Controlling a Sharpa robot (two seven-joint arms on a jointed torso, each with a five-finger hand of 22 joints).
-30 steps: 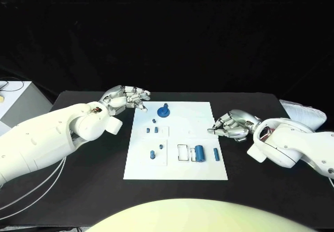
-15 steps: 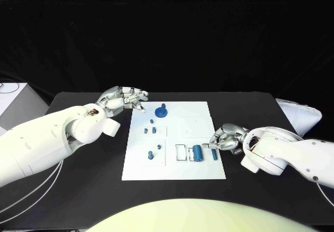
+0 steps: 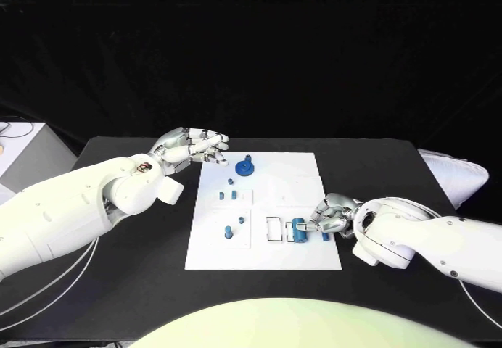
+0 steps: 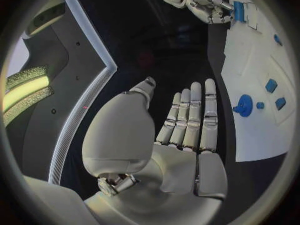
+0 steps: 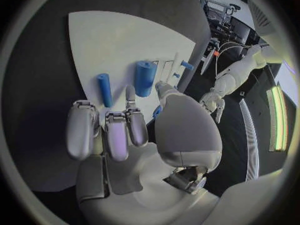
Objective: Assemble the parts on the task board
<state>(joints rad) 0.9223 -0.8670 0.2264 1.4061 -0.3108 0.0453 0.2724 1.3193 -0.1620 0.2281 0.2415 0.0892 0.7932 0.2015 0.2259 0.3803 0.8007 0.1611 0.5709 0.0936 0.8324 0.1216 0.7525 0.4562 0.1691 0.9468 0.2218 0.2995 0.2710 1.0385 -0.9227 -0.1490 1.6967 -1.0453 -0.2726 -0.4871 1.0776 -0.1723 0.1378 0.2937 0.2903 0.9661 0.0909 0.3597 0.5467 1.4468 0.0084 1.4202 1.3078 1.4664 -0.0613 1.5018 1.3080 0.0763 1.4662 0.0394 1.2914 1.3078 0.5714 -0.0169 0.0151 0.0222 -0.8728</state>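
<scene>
The white task board (image 3: pixel 282 181) lies mid-table. My left hand (image 3: pixel 194 148) hovers at the board's far left corner, fingers straight and empty (image 4: pixel 181 135), near a round blue knob part (image 3: pixel 245 169) (image 4: pixel 244 105). My right hand (image 3: pixel 331 215) (image 5: pixel 125 130) hangs with bent fingers over the board's near right part. Just beyond its fingertips lie a thick blue cylinder (image 3: pixel 300 230) (image 5: pixel 145 78) and a thin blue rod (image 5: pixel 104 89). A sliver of blue shows between its thumb and a finger; I cannot tell whether it is held.
Small blue parts (image 3: pixel 229 194) sit in the board's left half, with two more (image 3: pixel 228 232) nearer me. A white object (image 3: pixel 461 174) lies at the table's right edge and a pale box (image 3: pixel 26 148) stands off the left side.
My right hand has moved toward me along the board's right edge, from beside its middle to over the rod and cylinder. The left hand has stayed almost still.
</scene>
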